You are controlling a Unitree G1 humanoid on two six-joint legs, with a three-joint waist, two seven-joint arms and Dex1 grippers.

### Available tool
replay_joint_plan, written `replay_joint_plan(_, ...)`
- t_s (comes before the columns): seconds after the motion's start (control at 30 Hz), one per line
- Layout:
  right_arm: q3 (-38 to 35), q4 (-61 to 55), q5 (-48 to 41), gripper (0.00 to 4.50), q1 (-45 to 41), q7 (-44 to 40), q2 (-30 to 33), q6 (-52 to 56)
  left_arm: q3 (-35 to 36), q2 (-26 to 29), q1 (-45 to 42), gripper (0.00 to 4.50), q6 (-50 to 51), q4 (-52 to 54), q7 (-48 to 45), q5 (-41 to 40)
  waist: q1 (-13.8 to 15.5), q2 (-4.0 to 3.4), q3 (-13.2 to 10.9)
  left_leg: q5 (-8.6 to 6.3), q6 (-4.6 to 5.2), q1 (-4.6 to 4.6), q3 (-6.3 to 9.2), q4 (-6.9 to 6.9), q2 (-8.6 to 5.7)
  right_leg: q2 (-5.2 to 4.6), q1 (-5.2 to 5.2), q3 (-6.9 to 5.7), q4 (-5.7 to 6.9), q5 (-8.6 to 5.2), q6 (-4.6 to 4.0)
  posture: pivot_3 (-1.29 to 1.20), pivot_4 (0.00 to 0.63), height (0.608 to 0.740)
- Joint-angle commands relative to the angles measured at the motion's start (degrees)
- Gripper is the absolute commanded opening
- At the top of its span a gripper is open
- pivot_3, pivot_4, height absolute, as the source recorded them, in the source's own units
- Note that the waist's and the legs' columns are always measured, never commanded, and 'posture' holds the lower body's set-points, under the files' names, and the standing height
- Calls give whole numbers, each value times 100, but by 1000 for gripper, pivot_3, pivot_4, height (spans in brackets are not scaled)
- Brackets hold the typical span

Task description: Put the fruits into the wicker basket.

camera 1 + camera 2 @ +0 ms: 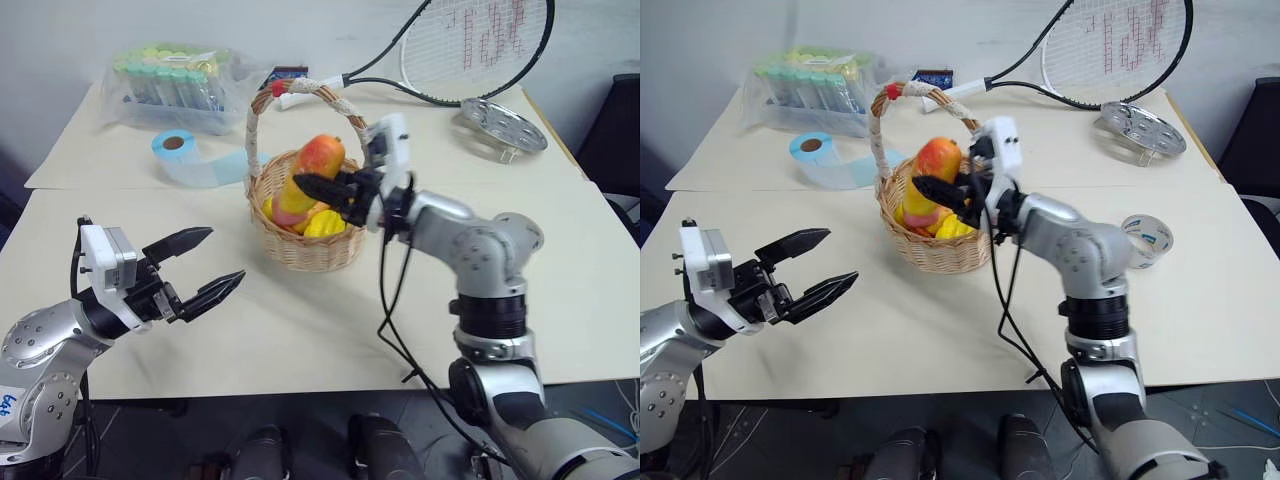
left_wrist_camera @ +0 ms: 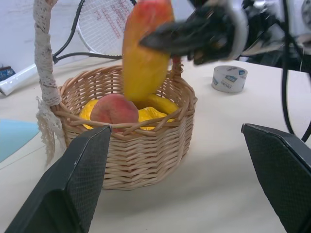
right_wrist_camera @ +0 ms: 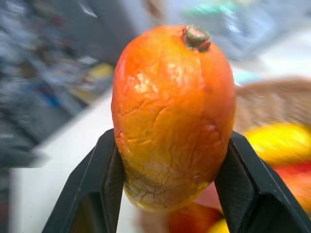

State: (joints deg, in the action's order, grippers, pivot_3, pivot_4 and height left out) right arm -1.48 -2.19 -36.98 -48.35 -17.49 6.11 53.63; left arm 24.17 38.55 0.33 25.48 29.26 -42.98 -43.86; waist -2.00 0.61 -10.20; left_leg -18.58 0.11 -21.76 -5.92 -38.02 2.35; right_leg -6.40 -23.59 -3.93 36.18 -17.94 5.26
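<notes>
Mango upright over the wicker basket, peach already inside

The wicker basket (image 1: 305, 235), round, light tan and woven, stands upright on the table; its tall arched handle is wrapped in white with a red end. The mango (image 1: 312, 178), long and oval, yellow below and orange-red at its stem end, stands nearly upright with that end up, its lower part down inside the basket's rim, clamped at the sides between two black fingers (image 3: 104, 179). The peach (image 2: 114, 110), small, round and pink-red, lies inside the basket against its wall, just beside the mango's lower end.
</notes>
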Motion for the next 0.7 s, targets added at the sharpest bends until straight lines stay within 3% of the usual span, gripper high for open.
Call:
replay_joint_plan(0.03,33,-96,223,2461,32,411,-263,-145,47,-17,30,4500,-58,244,84,-56,-5,1,1,0,0,-3,-2,0,0,2,-4,-1,1,0,0,0,150,740)
replay_joint_plan(0.23,375,-351,534,4481,232,99,-11,-313,186,1,206,4500,-93,330,127,-66,-9,1,1,2,4,-23,6,-7,5,5,-8,5,-12,4,7,0,150,740)
replay_joint_plan(0.5,256,-924,-574,4481,204,-1168,1120,1273,133,-59,340,4500,-168,416,151,-55,20,1,0,2,6,-35,21,-7,8,4,-10,-1,-19,4,7,0,150,740)
replay_joint_plan(0.7,23,-1272,-704,4481,525,-2606,2160,414,109,-84,292,4500,-250,372,136,-56,35,2,0,-2,12,-39,22,-7,5,5,-9,-6,-27,4,7,0,150,740)
